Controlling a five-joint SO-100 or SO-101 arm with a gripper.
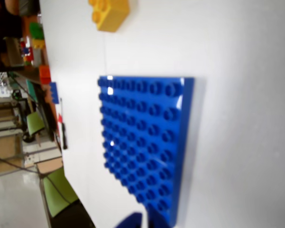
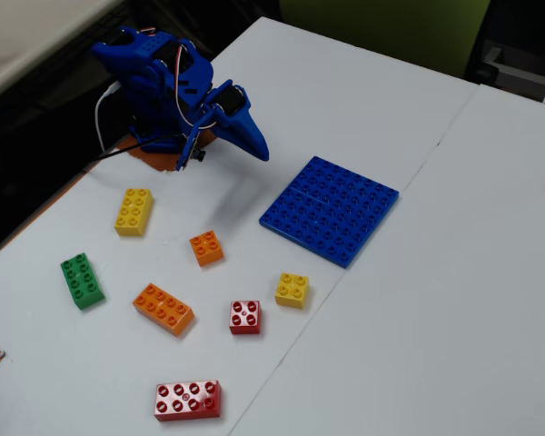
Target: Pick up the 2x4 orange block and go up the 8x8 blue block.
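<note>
White table (image 2: 454, 300): 2x4 orange block (image 2: 163, 309) flat, long axis diagonal.

White table (image 2: 490, 300) bearing scattered bricks and the 8x8 blue block (image 2: 330, 210)

No legible text, labels, brands, numbers or signs in either view, stud tops on the bricks too small and blurred to read, background clutter in the wrist view also unreadable
</note>
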